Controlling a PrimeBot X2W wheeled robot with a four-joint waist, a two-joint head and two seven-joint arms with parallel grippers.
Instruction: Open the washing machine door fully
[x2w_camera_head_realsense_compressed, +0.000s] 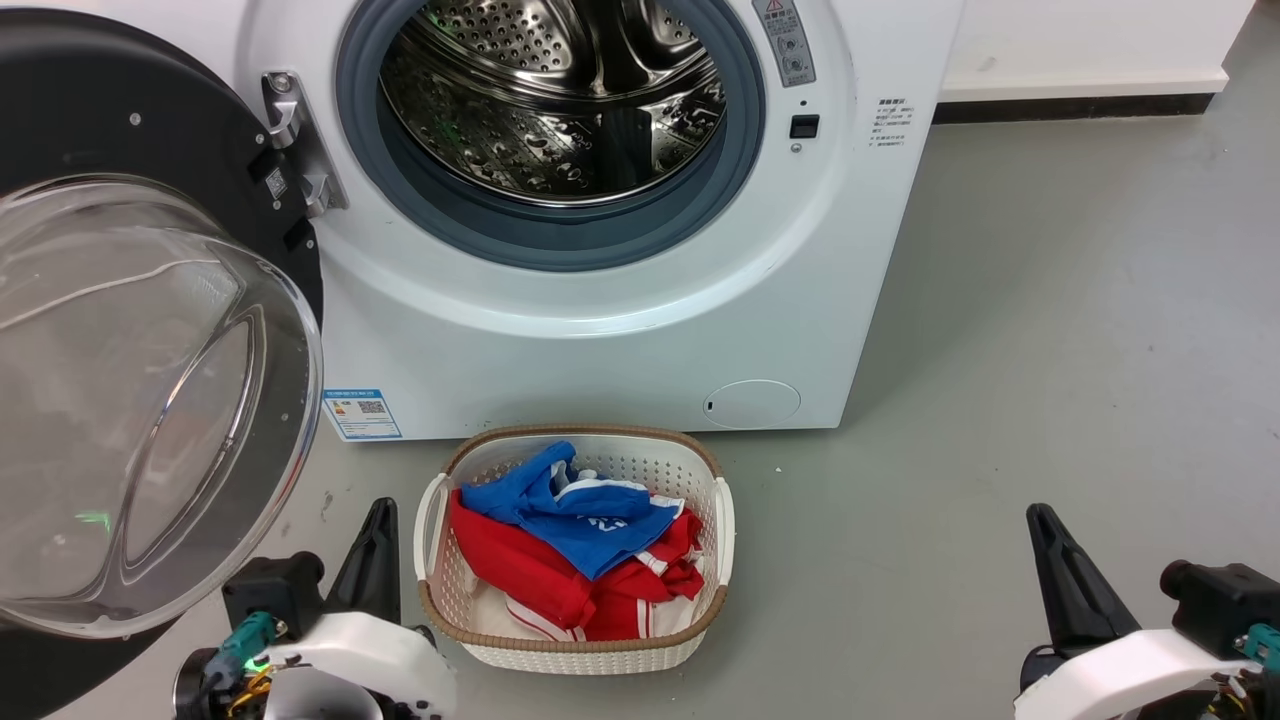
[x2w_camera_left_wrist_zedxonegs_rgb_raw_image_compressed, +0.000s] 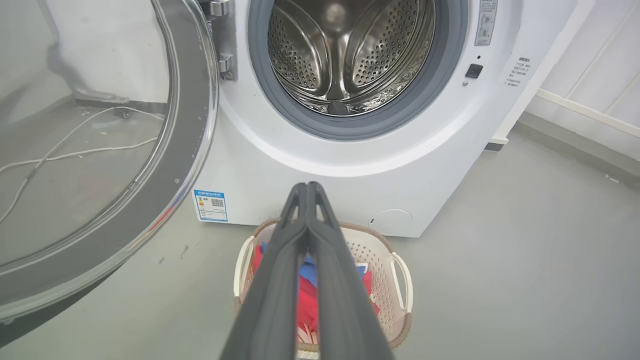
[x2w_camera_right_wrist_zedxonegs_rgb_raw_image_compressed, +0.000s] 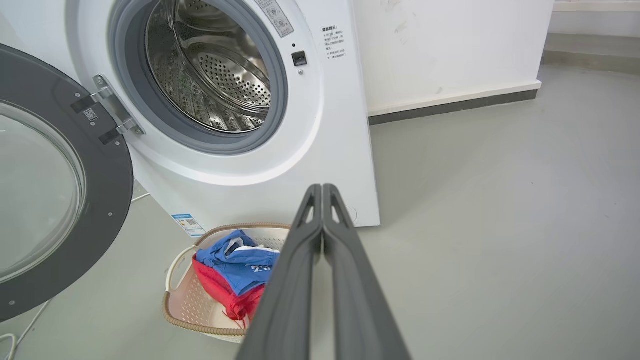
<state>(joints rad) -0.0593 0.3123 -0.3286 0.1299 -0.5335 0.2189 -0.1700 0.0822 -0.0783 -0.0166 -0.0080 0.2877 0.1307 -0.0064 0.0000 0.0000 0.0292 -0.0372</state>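
Left claw (x2w_camera_head_realsense_compressed: 381, 510) is pointing level ahead, higher than the laundry basket (x2w_camera_head_realsense_compressed: 585, 432), its fingers pressing together at the tips and pinching nothing. Right claw (x2w_camera_head_realsense_compressed: 1040, 512) is hovering over bare floor (x2w_camera_head_realsense_compressed: 1050, 300) well off to the right, likewise pressed together and empty. Neither is touching the machine.

Washing machine door (x2w_camera_head_realsense_compressed: 130, 380) is standing swung out to the robot's left on its hinge (x2w_camera_head_realsense_compressed: 300, 145), well clear of the opening, its domed glass bulging toward the head camera. Washing machine (x2w_camera_head_realsense_compressed: 600, 330) is showing its whole drum (x2w_camera_head_realsense_compressed: 560, 100) and grey gasket (x2w_camera_head_realsense_compressed: 560, 238) unobstructed. Judging by that, the task is looking finished or nearly so. Whether the hinge is allowing any further swing, I cannot tell. If anything is remaining, it is a last nudge on the door's rim.

Writing:
- Blue label (x2w_camera_head_realsense_compressed: 362, 413) low on the front is carrying a QR code and coloured bars, with print too small to read.
- Grey sticker (x2w_camera_head_realsense_compressed: 788, 40) beside the opening is showing a red warning triangle and pictograms; its text is illegible.
- Block of small dark print (x2w_camera_head_realsense_compressed: 892, 122) further right is also proving unreadable.
- Small coded tag (x2w_camera_head_realsense_compressed: 276, 183) is sitting on the door near the hinge.
- I am making out no brand name anywhere.
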